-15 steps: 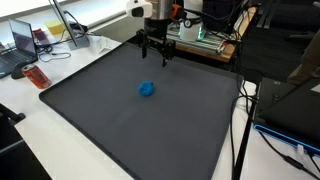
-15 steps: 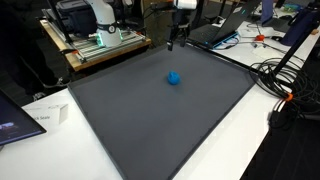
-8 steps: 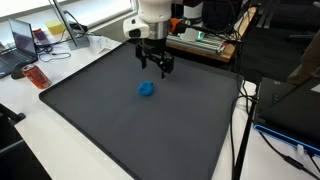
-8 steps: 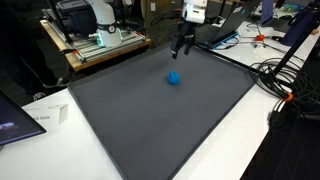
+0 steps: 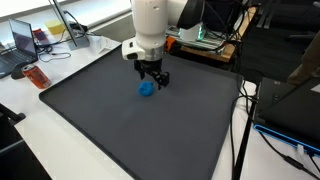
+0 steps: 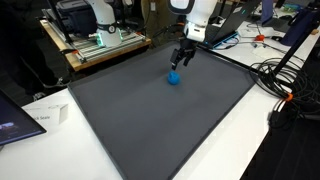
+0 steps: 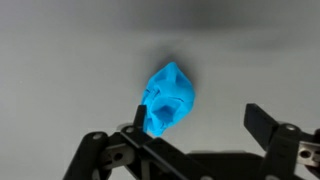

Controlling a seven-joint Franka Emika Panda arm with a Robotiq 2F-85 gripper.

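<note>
Gripper (image 5: 156,82), jaws spread, hangs over crumpled, faceted blue lump (image 5: 146,89).

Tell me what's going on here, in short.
A white robot arm holds its jaws open, low over a small blue crumpled lump that lies on a dark grey mat. In the wrist view the lump sits between the jaws, nearer one than the other. Nothing is gripped.

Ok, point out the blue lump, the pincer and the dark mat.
blue lump (image 7: 168,100), wrist view, middle of its crumpled face.
pincer (image 5: 155,82), in an exterior view, midway between fingertips.
dark mat (image 6: 150,125), in an exterior view, bare middle.
</note>
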